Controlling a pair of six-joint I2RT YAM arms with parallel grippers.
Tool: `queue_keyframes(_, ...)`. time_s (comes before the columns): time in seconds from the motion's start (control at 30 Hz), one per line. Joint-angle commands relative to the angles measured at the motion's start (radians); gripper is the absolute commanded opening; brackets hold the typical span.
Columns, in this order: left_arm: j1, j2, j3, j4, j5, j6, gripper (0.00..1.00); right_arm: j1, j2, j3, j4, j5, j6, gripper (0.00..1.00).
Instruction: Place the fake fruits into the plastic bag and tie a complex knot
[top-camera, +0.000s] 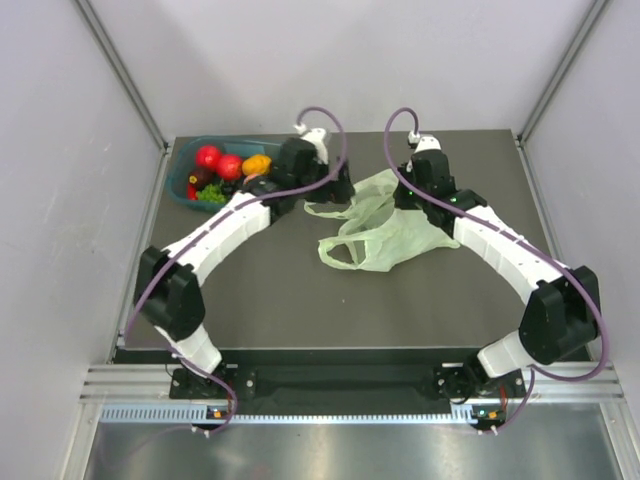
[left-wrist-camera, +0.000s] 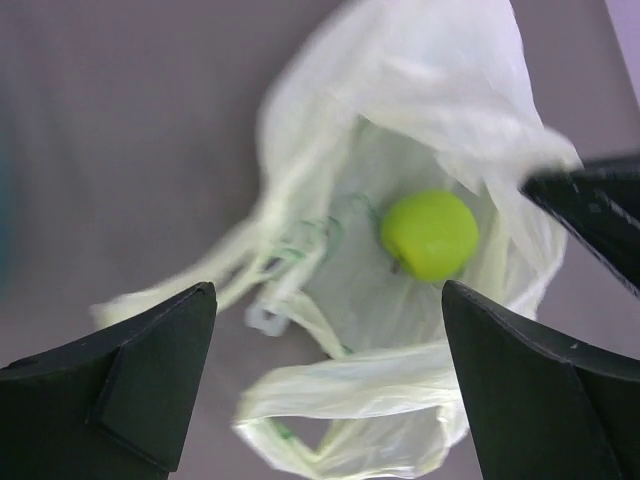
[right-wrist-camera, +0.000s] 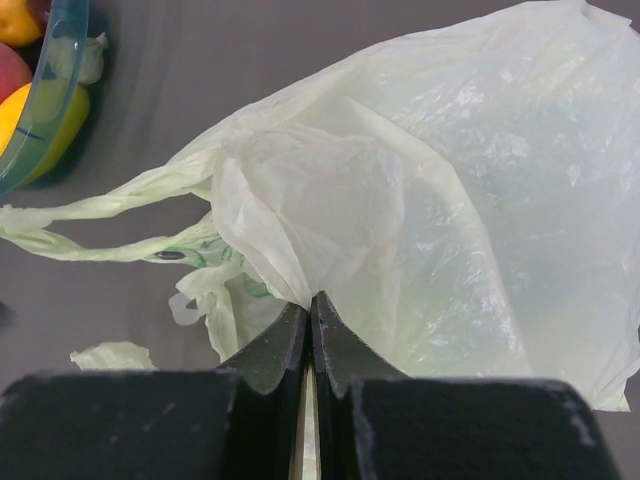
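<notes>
Now the left gripper (left-wrist-camera: 328, 292) hangs with jaws spread wide over the open mouth of the pale green plastic bag (left-wrist-camera: 420, 90); a green fake apple (left-wrist-camera: 430, 233) lies inside. The right gripper (right-wrist-camera: 312, 300), jaws pressed together, pinches the bag's film. Other fake fruits (top-camera: 225, 165) sit in a teal tray (top-camera: 182, 185) left of the bag.

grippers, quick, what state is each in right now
Left gripper: open, holding nothing, over the green fruit in the bag.
Right gripper: shut on a fold of the bag.
</notes>
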Motion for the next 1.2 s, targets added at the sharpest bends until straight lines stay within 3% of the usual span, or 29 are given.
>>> queue_keyframes(0.0,0.129,-0.109,-0.031,-0.049,-0.037,-0.007,0.99,-0.008,0.012,0.023,0.037,0.019,-0.01,0.0)
queue_keyframes(0.1,0.284,-0.088,0.002,-0.111,0.04,0.039,0.99,-0.006,0.016,0.028,0.035,0.01,-0.021,0.0)
queue_keyframes(0.23,0.393,-0.025,0.073,-0.206,-0.169,0.13,0.99,-0.006,0.009,0.025,0.043,-0.001,-0.029,0.0)
queue_keyframes(0.33,0.434,0.052,0.119,-0.239,-0.222,0.145,0.99,-0.008,0.01,0.033,0.043,-0.004,-0.032,0.0)
queue_keyframes(0.73,0.45,0.34,0.263,-0.184,-0.345,0.19,0.99,-0.006,0.006,0.02,0.051,-0.034,-0.038,0.0)
queue_keyframes(0.83,0.461,0.392,0.3,-0.168,-0.305,0.193,0.99,-0.005,0.001,0.014,0.051,-0.034,-0.039,0.0)
queue_keyframes(1.17,0.464,0.5,0.378,-0.153,-0.171,0.199,0.86,-0.006,-0.013,0.011,0.046,-0.028,-0.046,0.0)
